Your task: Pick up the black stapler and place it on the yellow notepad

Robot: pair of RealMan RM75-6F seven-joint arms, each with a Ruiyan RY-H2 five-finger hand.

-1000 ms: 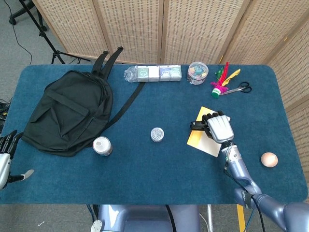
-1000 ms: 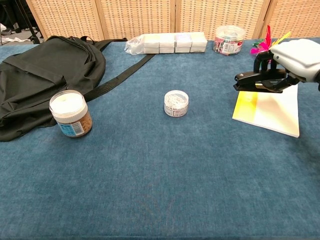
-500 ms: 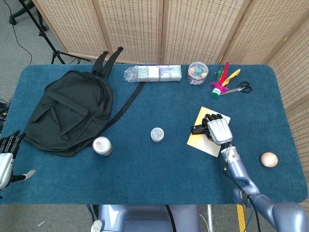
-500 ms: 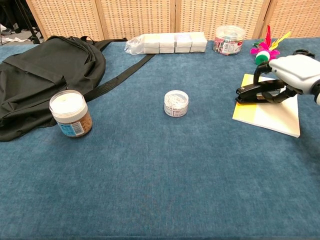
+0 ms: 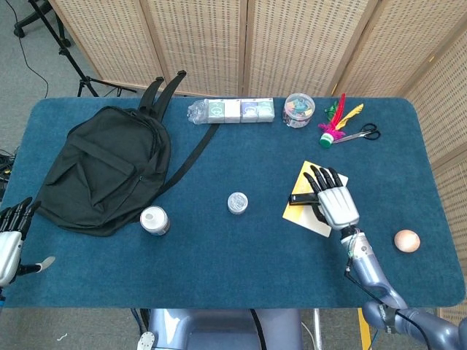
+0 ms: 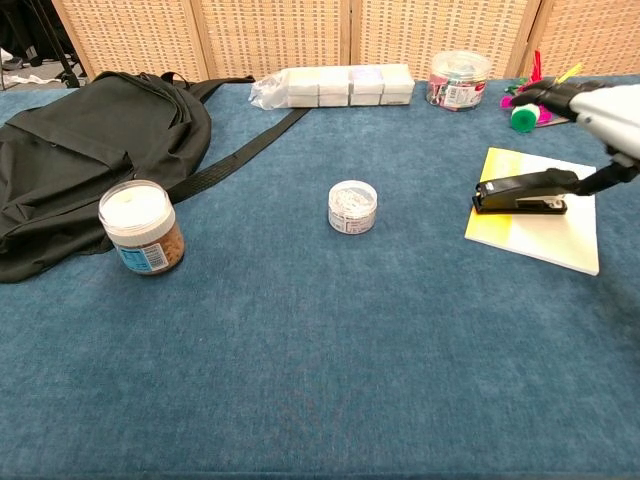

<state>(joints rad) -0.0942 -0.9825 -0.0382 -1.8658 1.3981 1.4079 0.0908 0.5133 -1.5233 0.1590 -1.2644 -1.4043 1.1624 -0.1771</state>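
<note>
The black stapler (image 5: 300,197) (image 6: 525,190) lies flat on the left part of the yellow notepad (image 5: 298,212) (image 6: 540,232), right of the table's centre. My right hand (image 5: 336,203) (image 6: 598,104) hovers over the stapler's right end with its fingers spread and nothing in its grip. In the chest view its thumb reaches down close to the stapler's rear end; whether they touch I cannot tell. My left hand (image 5: 9,238) hangs off the table's left edge, fingers apart and empty.
A black backpack (image 5: 102,171) fills the left side, with a jar (image 5: 154,220) (image 6: 142,227) beside it. A small round tin (image 5: 236,203) (image 6: 352,206) sits mid-table. Boxes (image 5: 233,111), a clear tub (image 5: 298,109), a feather shuttlecock (image 5: 332,131) and scissors (image 5: 361,133) line the back. An orange ball (image 5: 407,240) lies at right.
My right hand lowered the stapler onto the notepad, let go of it, spread its fingers and rose slightly. The left hand has barely moved.
</note>
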